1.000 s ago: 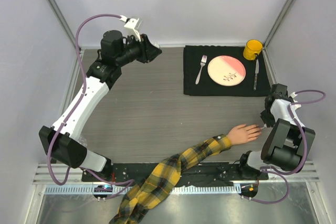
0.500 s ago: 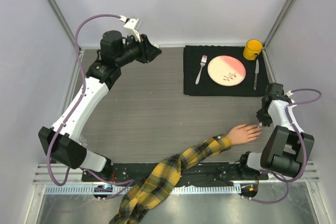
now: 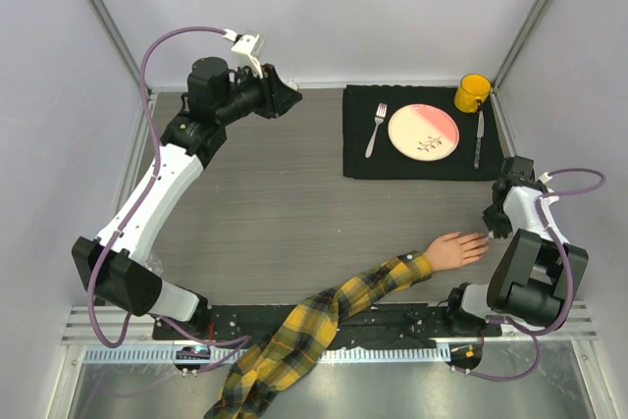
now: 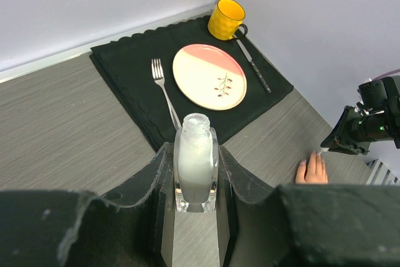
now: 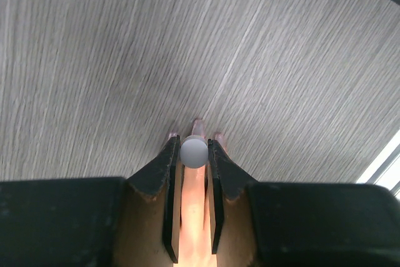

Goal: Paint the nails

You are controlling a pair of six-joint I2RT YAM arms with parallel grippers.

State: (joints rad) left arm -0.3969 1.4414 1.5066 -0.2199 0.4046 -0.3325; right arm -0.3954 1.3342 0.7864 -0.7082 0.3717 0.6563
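The peach mannequin hand (image 3: 456,249) lies palm down on the table, with a yellow-and-black plaid sleeve (image 3: 334,316) trailing to the near edge. My right gripper (image 3: 494,226) hovers at its fingertips. In the right wrist view it (image 5: 194,146) is shut on a round white cap (image 5: 194,152) directly over the middle finger (image 5: 194,211). Three nails (image 5: 199,121) peek out beyond the jaws. The brush under the cap is hidden. My left gripper (image 3: 289,97) is raised left of the placemat. In the left wrist view it (image 4: 195,157) is shut on an open clear bottle (image 4: 195,167) of whitish polish.
A black placemat (image 3: 358,159) at the far right holds a fork (image 3: 376,130), a pink plate (image 3: 423,131), a knife (image 3: 479,139) and a yellow mug (image 3: 472,92). The right enclosure wall stands close behind my right arm. The hand also shows in the left wrist view (image 4: 312,170).
My right gripper has shifted slightly toward the fingertips of the mannequin hand. The left arm and the bottle have not moved.
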